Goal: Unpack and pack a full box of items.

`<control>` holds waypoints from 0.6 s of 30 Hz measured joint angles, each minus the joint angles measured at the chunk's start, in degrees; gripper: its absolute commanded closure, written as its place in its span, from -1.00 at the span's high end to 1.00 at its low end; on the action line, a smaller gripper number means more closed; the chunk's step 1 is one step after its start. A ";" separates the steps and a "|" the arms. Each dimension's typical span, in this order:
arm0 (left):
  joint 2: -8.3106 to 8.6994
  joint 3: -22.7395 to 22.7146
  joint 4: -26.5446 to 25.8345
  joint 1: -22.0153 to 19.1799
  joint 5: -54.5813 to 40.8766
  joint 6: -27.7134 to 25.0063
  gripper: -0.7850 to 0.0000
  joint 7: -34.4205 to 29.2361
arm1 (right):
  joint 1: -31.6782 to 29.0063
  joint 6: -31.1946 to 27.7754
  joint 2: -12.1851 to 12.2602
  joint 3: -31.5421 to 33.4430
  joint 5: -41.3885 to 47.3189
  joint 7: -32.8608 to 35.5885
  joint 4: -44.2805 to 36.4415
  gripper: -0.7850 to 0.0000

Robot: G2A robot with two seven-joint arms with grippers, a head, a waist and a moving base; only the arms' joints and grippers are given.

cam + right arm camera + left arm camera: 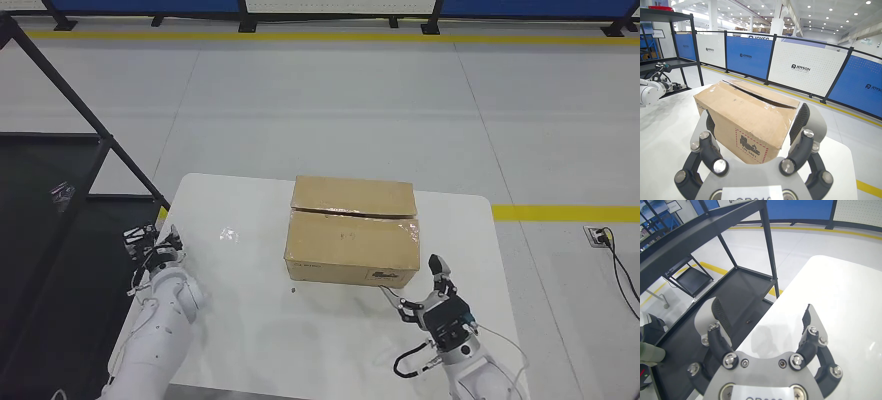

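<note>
1. Jaws of the right gripper (756, 112) stand wide apart and empty, over the white table (250, 330) just short of the near right corner of the cardboard box (736, 117).
2. The left gripper (762, 303) is likewise spread and empty, at the table's left edge beside the black rack (730, 291), well apart from the cardboard box.
3. The cardboard box sits mid-table. Its top flaps (352, 196) are folded down with a dark slit along the seam, and the contents are hidden.
4. Judged step: the very start of unpacking, with nothing out yet.
5. The next move probably calls for working a fingertip into the seam to lift a flap while the other arm steadies the cardboard box.
</note>
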 measured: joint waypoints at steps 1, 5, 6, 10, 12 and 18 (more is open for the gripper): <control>0.04 -0.37 -0.43 -0.04 -0.42 0.32 1.00 0.73 | 0.15 -0.07 0.00 -0.05 -0.05 0.18 -0.08 1.00; 0.26 -1.62 -3.57 0.60 -1.75 -1.00 1.00 4.16 | 0.13 -0.31 0.07 0.08 -0.29 1.44 -1.26 1.00; 0.36 -1.84 -4.49 0.92 -1.72 -1.24 1.00 5.01 | 0.09 -0.35 0.07 0.08 -0.34 1.52 -1.34 1.00; 0.71 -1.99 -9.99 3.19 -0.51 -4.30 1.00 7.57 | 0.08 -0.35 0.08 0.08 -0.34 1.46 -1.30 1.00; 0.90 -2.15 -14.68 5.03 -0.28 -7.71 1.00 9.18 | 0.09 -0.35 0.07 0.08 -0.33 1.45 -1.30 1.00; 0.92 -2.22 -15.15 5.22 -0.46 -8.10 1.00 9.70 | 0.61 -1.25 0.02 -0.33 0.56 1.91 -0.89 1.00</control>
